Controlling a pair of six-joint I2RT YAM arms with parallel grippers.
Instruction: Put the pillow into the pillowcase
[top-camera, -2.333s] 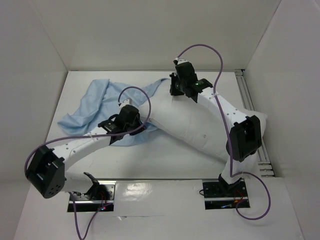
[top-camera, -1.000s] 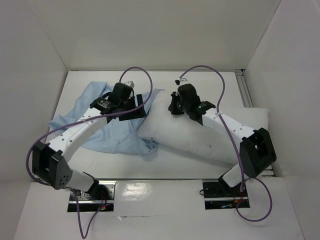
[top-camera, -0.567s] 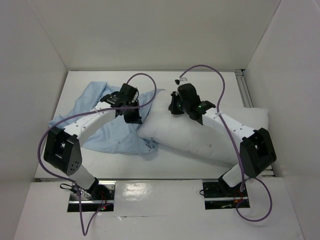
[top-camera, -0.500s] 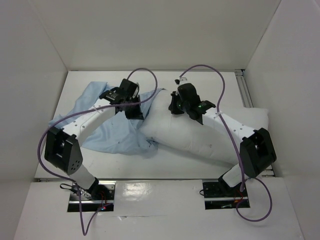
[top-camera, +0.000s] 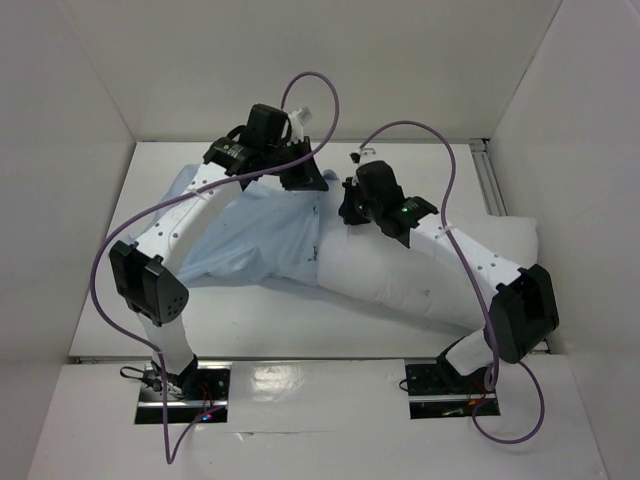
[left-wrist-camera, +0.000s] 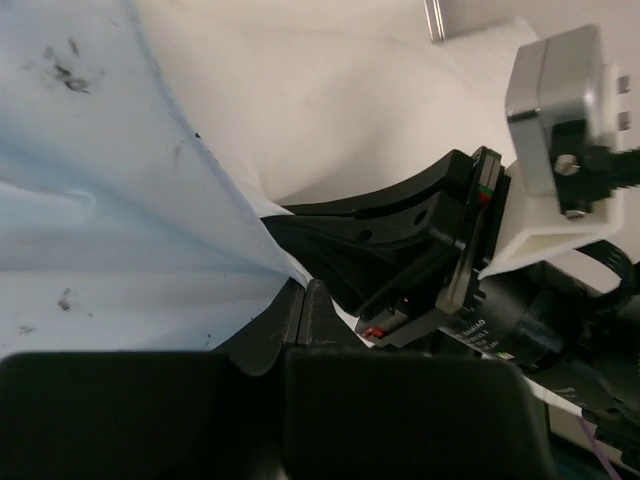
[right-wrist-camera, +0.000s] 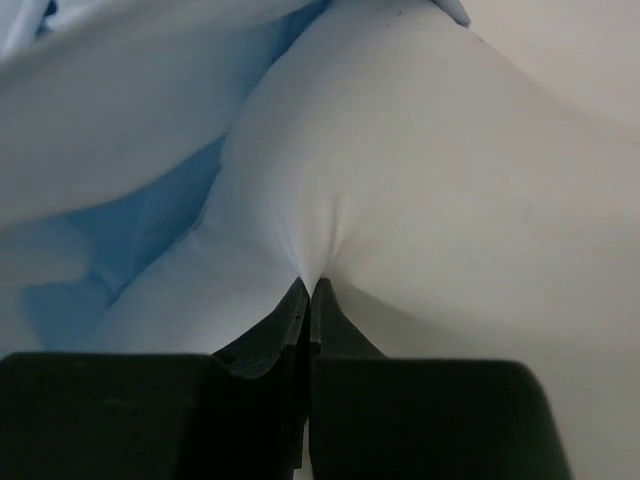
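Pillow (top-camera: 410, 275) lies diagonally across the right half of the table (top-camera: 290, 315), one end by the right wall, the other towards centre-back. Pillowcase (top-camera: 250, 235) is spread over the left half, with its right edge meeting the pillow's left end. From overhead I can't tell if that end is inside the opening or just under the fabric.

Right wrist view fills this in. The right gripper (right-wrist-camera: 308, 288) has its jaws fully together, pinching a small pucker of pillow (right-wrist-camera: 430, 180) fabric. Blue pillowcase (right-wrist-camera: 100, 120) sits to the left and wraps over the top of that pillow end.

Left wrist view: the left gripper (left-wrist-camera: 303, 288) is clamped on a pillowcase (left-wrist-camera: 100, 200) edge, and the cloth runs taut from the fingertips up to the left. The other arm's black wrist and its camera block are just beside it on the right. Neither pinch can be read from the top camera.

Pose, overhead: the left gripper (top-camera: 306, 178) is at the pillowcase's far-right corner. Its arm is stretched long, elbow low left and forearm running diagonally to the back wall. The right gripper (top-camera: 348, 208) is just beside it at the pillow's left end. That forearm lies along the pillow, elbow out near the right wall. Purple cables loop above both wrists.
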